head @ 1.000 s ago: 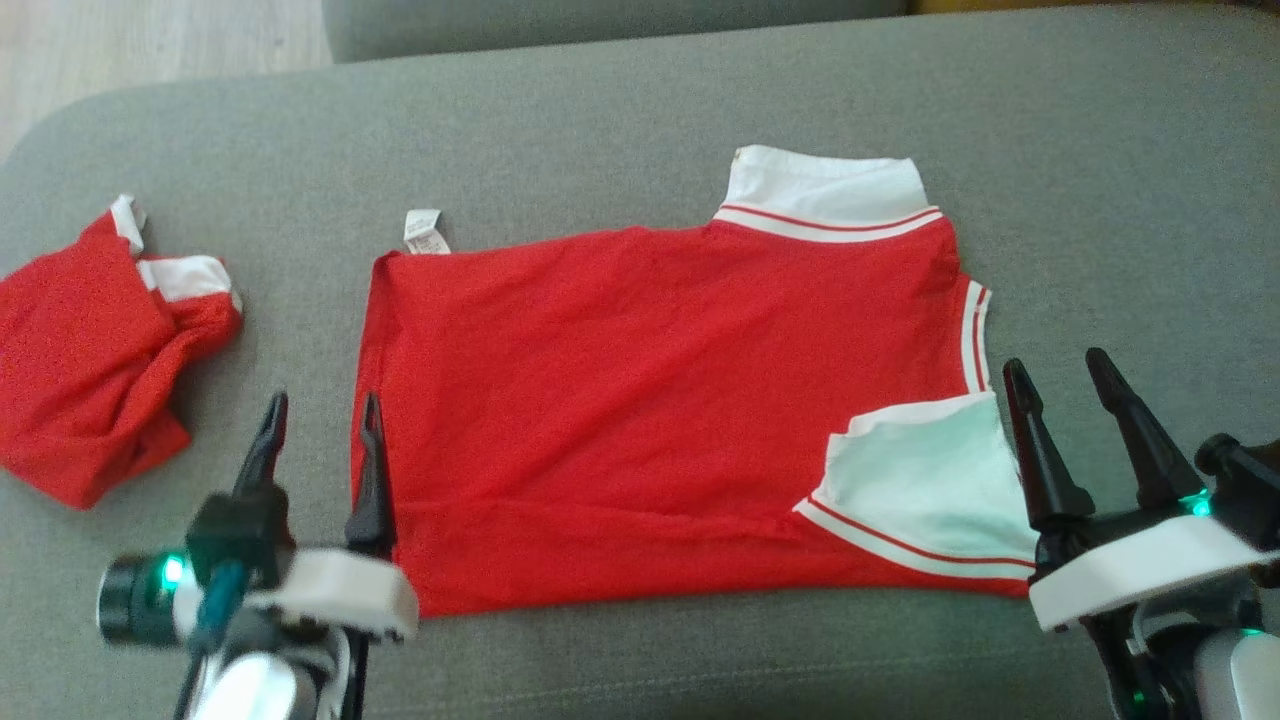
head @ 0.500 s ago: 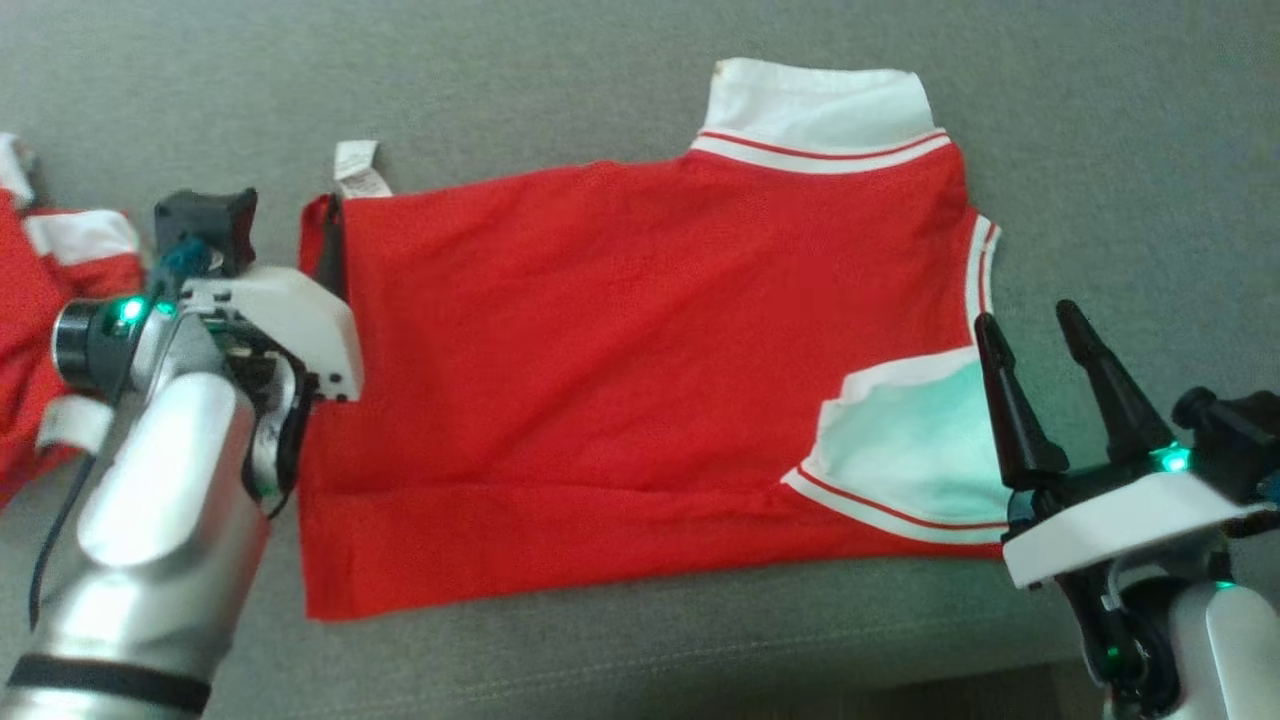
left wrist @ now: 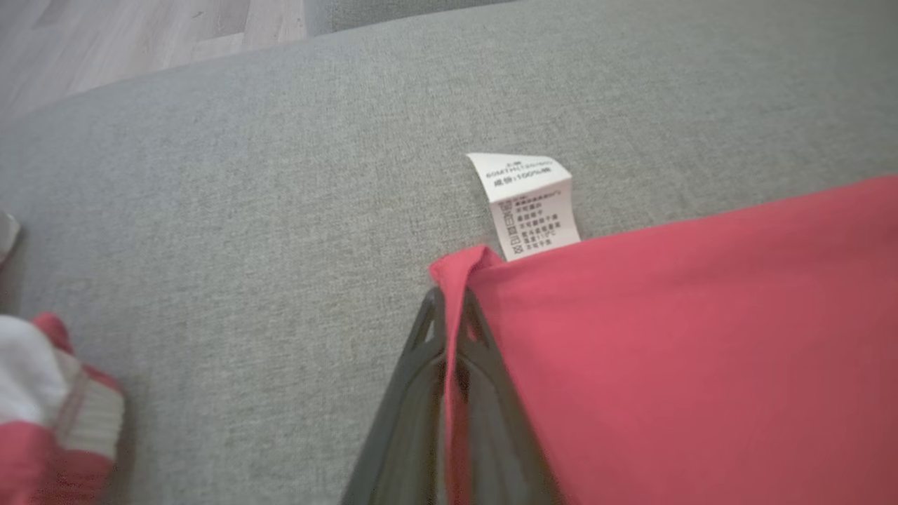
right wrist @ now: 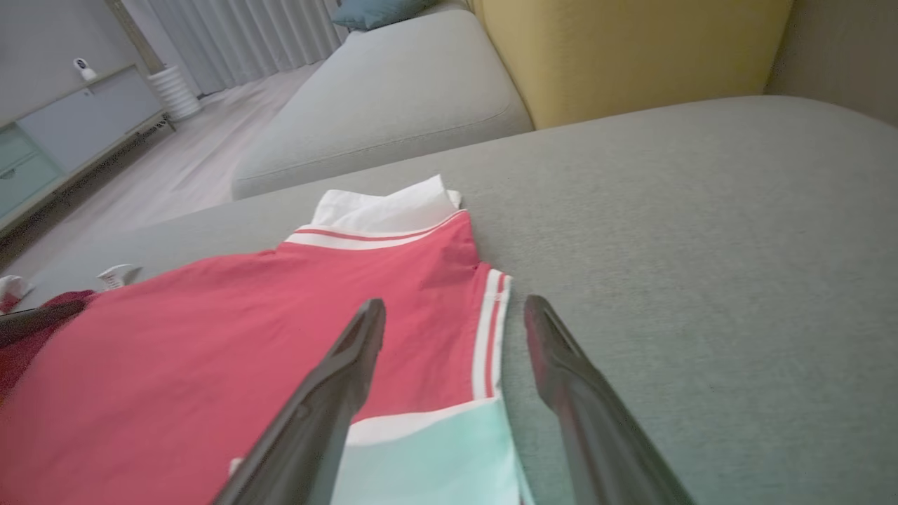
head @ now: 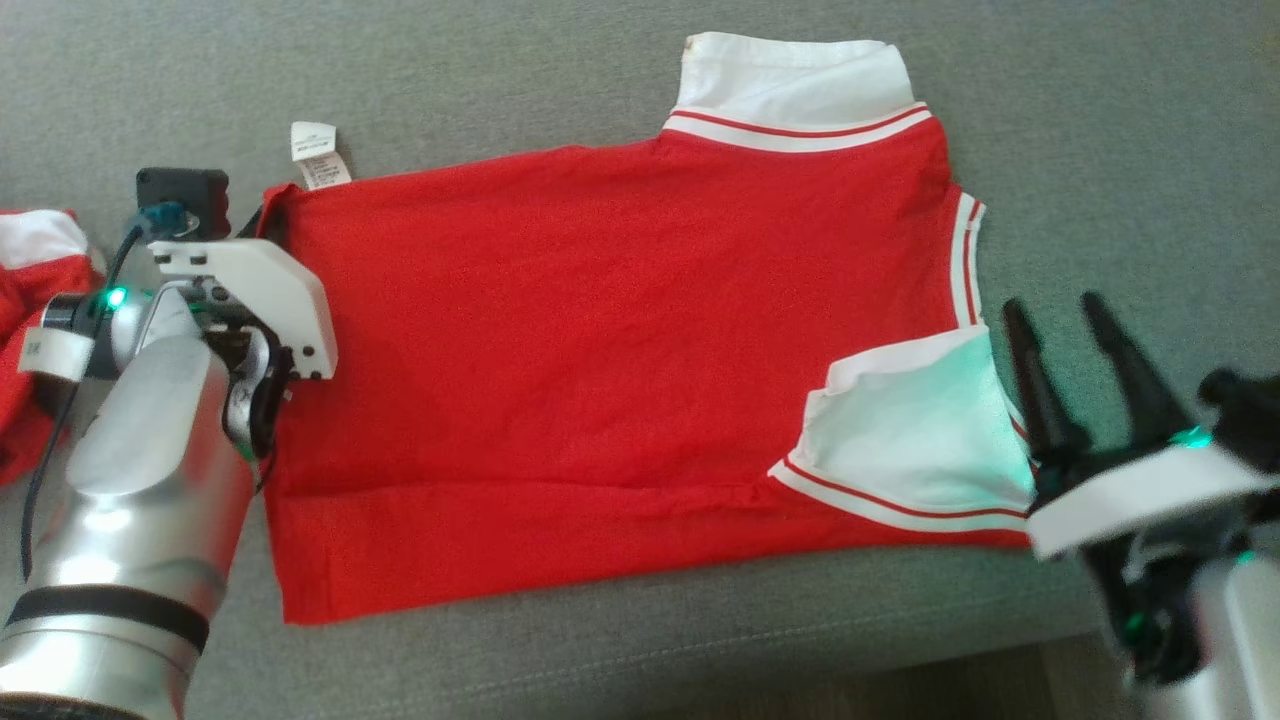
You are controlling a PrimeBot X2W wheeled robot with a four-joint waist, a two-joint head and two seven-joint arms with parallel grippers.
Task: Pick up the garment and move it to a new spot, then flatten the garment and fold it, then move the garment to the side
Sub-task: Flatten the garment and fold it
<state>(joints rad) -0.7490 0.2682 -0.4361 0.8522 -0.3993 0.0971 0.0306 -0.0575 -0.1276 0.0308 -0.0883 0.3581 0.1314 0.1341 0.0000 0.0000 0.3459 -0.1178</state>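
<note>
- the red garment lies spread almost flat on the grey sofa cushion, with its long side running left to right in the head view.
- one white sleeve points to the far edge, and the other white sleeve with red stripes is folded over the near right corner.
- a white care label sticks out at the far left corner, lying on the cushion.
- the left gripper is at that far left corner, just beside the label; its two fingers are pressed together with the garment's red hem pinched between them.
- the right gripper sits at the garment's right edge, just beside the folded sleeve; its fingers are spread wide apart and hold nothing, tips above the striped neckline edge.
- a second red garment with white trim lies crumpled at the far left of the cushion, apart from the flat one.
</note>
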